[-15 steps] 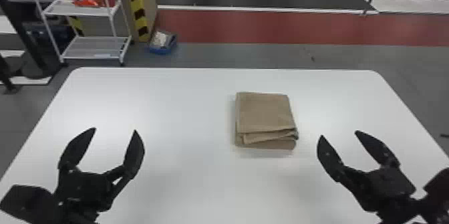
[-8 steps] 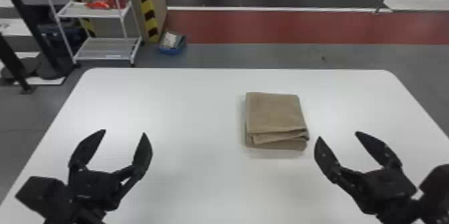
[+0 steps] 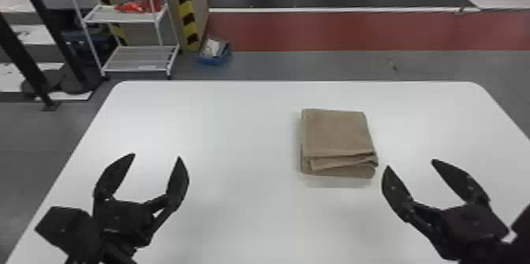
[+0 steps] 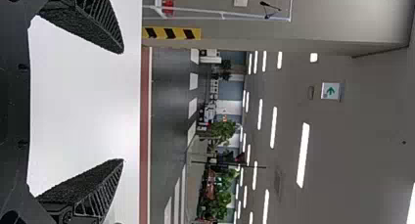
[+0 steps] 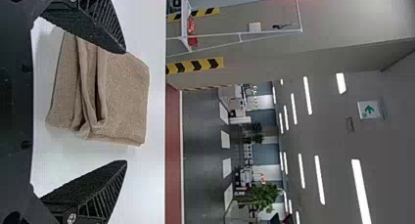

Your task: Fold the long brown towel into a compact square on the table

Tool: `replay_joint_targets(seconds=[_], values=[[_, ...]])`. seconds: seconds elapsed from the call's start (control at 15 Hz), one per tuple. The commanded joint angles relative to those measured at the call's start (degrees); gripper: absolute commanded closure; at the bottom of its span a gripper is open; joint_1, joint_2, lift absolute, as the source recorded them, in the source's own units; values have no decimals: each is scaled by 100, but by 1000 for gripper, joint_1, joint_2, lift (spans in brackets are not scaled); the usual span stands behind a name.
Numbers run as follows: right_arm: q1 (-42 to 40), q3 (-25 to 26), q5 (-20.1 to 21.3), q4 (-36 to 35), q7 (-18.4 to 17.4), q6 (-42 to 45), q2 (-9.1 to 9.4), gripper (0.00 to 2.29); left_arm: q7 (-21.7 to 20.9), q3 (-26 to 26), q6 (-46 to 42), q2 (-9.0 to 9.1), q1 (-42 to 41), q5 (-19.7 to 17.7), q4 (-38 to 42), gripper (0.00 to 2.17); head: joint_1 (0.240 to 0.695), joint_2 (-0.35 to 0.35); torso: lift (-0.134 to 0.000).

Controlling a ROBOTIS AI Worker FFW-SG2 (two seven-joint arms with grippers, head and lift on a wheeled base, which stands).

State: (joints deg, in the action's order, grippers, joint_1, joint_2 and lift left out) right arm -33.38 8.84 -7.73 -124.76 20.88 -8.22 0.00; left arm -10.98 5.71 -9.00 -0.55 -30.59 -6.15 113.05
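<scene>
The folded brown towel point(image 3: 337, 137) lies right of centre on the white table point(image 3: 236, 204), a compact, roughly square stack with uneven layers at its near edge. My left gripper point(image 3: 157, 157) stands open at the table's left, well away from the towel. To the towel's near right is my right gripper point(image 3: 409, 164), open with nothing held. In the left wrist view, bare tabletop lies behind the open left gripper point(image 4: 122, 106). The right wrist view has the towel point(image 5: 122, 92) beyond the open right gripper point(image 5: 125, 106), one finger overlapping its edge in that view.
Past the table's far left corner stand a white rack point(image 3: 138, 62) with red items and a striped pillar point(image 3: 186, 11). A blue box point(image 3: 215, 52) sits on the floor beside them. Bare tabletop separates the left gripper from the towel.
In the head view the table, towel and left gripper have shifted rightward together. The right gripper shifted less, so it stands slightly closer to the towel. The towel's folded shape is unchanged.
</scene>
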Motion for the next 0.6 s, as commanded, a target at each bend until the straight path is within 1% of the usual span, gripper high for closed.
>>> replay_joint_targets(seconds=[0.0,0.07,0.53], values=[[-37,-5,9,-22,-49,0,5,80,9,0,0,-41,27,0,-38,83,695,26,-123],[-37,-49,26,-30,-57,0,5,83,96,0,-18,-59,62,9,-73,83,695,25,-123],[-107,-146,114,-145,-66,-35,5,83,105,-18,0,-76,150,0,-152,83,695,44,-123]])
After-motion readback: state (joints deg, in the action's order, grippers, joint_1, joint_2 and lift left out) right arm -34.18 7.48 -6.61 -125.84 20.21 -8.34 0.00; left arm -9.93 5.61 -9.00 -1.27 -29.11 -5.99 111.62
